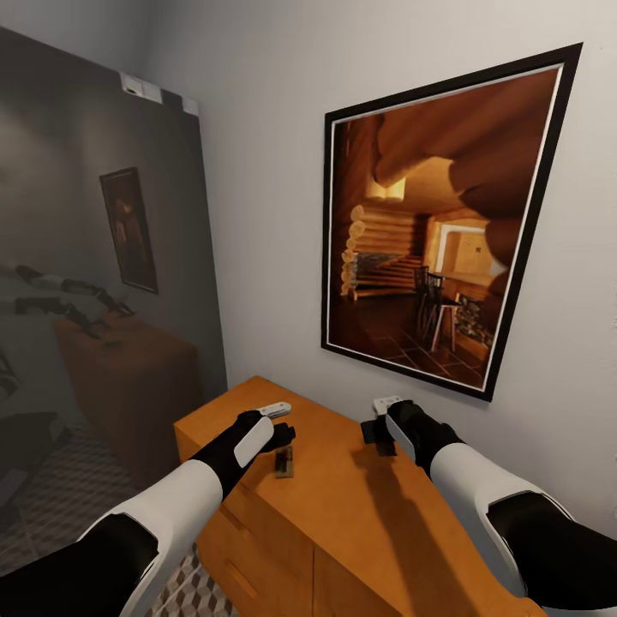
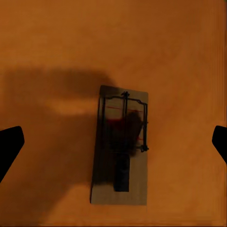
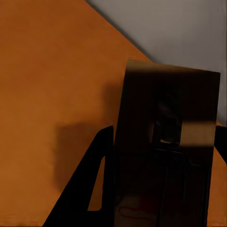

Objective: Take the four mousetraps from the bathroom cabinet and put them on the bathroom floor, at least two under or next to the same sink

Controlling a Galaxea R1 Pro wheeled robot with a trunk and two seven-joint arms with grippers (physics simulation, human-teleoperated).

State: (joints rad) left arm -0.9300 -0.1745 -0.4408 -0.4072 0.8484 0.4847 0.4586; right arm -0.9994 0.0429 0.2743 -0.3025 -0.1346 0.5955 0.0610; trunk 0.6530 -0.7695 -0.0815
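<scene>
Orange-brown cabinet top is carrying one mousetrap, lying flat and being straddled by the wide-open left gripper, presumably for grasping. A second mousetrap is being clamped flat by the right gripper, presumably for carrying floorward.

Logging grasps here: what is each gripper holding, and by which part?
The right gripper holds a mousetrap by its long side edges. The left gripper holds nothing; its open fingers straddle another mousetrap on the cabinet.

My arms wear glossy white shells over black joints. My left gripper and right gripper are black, white-capped.
</scene>
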